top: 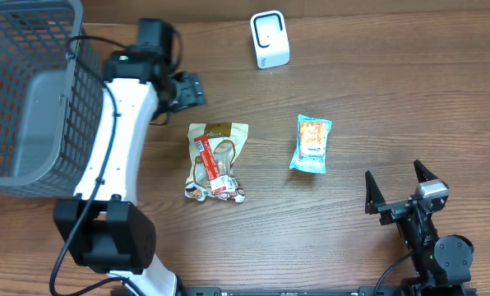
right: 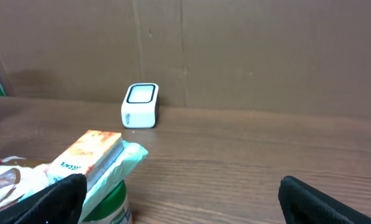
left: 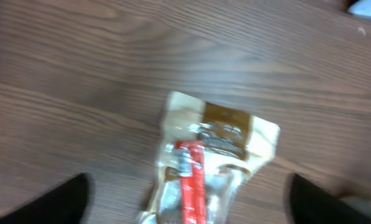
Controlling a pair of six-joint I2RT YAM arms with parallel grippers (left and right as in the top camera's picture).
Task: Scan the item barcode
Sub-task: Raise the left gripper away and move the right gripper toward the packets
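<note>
Looming closest under the overhead camera, the left arm is reaching away from its base, its white link crossing above the table and its left gripper hovering nearer the robot than the scanner and off to that scanner's left. Its jaws are standing wide apart and gripping nothing: in the left wrist view the two dark fingertips are showing at the bottom corners, with the snack pouch lying flat on the wood between and beyond them, touching neither. That cream pouch, brown-banded at one end and carrying a red strip down its clear window, is resting well toward the robot from the scanner and slightly to its left; its printing is blurring too much to read. A teal-edged snack packet with an orange front is also lying toward the robot from the scanner, a little to its right, apart from the pouch. The scanner, a small white box with a dark-rimmed window, is standing upright near the table's far edge. A grey mesh basket is sitting far to the scanner's left. The right gripper is hovering farthest toward the robot from the scanner and to its right, jaws spread wide and empty, facing the packet and scanner in its own wrist view.
</note>
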